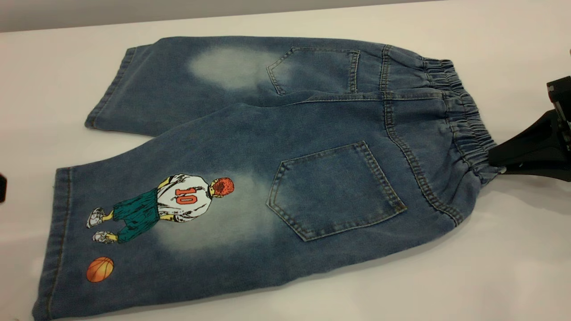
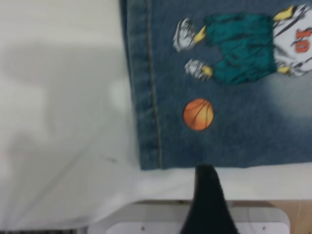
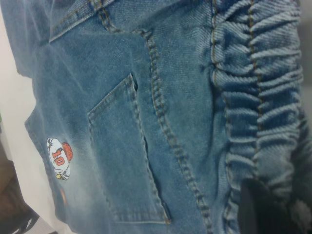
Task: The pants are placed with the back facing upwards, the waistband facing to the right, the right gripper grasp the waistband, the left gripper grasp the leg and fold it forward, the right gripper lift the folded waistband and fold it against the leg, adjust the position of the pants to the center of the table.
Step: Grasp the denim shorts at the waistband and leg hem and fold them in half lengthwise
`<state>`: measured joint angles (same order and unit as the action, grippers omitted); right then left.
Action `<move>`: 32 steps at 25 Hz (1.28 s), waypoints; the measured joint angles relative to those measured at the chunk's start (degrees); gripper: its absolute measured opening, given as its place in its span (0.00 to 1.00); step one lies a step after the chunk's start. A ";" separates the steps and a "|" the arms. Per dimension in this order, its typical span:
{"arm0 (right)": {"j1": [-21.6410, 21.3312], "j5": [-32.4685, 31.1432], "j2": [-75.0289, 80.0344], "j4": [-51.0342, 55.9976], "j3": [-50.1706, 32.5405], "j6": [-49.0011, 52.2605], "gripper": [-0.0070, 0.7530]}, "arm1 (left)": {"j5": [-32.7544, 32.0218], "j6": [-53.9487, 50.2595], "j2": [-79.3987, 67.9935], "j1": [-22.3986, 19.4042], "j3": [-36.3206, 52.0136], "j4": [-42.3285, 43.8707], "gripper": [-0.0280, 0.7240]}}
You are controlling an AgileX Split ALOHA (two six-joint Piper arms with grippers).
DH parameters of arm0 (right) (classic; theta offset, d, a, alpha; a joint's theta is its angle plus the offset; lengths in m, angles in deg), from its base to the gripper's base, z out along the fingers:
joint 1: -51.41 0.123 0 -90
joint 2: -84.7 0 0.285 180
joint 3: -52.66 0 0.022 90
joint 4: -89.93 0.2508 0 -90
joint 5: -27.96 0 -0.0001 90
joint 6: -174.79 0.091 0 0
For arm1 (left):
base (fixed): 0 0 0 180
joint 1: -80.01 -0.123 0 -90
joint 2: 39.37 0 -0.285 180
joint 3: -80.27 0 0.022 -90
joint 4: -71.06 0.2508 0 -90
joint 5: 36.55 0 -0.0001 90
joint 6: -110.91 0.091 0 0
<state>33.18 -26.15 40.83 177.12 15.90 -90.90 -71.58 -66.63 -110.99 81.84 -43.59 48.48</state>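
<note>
The right gripper point(image 1: 496, 161) is held low at the right edge of the exterior view, its wedge-shaped black jaw pointed leftward and closed on the waistband point(image 1: 464, 120), while the left gripper point(image 2: 207, 171) is seen only as one dark fingertip hovering above the table.

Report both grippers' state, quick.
Right gripper: at the pants' waistband edge, grip cannot be told.
Left gripper: just off the printed leg's hem, empty, how far open cannot be told.

1 pr pants point(image 1: 285, 147) w/ 2 legs, 2 back pockets, 1 printed player, 1 ball point(image 1: 100, 269); 1 table point(image 1: 513, 267); 2 grippers: right point(image 1: 495, 160), left point(image 2: 207, 170).
</note>
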 joint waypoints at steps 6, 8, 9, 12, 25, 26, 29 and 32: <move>0.00 0.00 0.00 0.00 0.00 0.00 0.04 | 4.21 -0.23 -6.91 0.00 0.65 -0.20 0.64; 0.00 0.00 0.00 -0.06 0.00 0.00 0.04 | 5.28 -0.23 -10.52 0.00 0.65 -0.78 0.64; 0.00 0.00 0.00 -0.06 0.00 0.00 0.04 | 5.38 -0.23 -12.38 0.00 0.65 -0.78 0.64; 0.00 0.00 0.00 -0.06 0.00 0.00 0.04 | 5.78 -0.06 -17.58 0.00 0.65 -1.47 0.64; 0.00 0.00 0.00 -0.21 0.00 -0.16 0.04 | 11.81 2.28 -29.49 0.00 0.54 -1.87 0.64; 0.00 0.00 0.00 -0.21 0.00 -0.16 0.04 | 12.18 2.72 -30.14 0.00 0.48 -1.87 0.64; 0.00 0.00 0.00 -0.28 0.00 -0.16 0.04 | 13.48 3.61 -32.55 0.00 0.35 -1.94 0.64; 0.00 0.00 0.00 -0.28 0.00 -0.16 0.04 | 14.30 4.50 -35.32 0.00 0.30 -3.10 0.64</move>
<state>33.18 -26.15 40.83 176.84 15.90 -91.05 -57.28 -62.14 -146.32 81.84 -43.29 45.38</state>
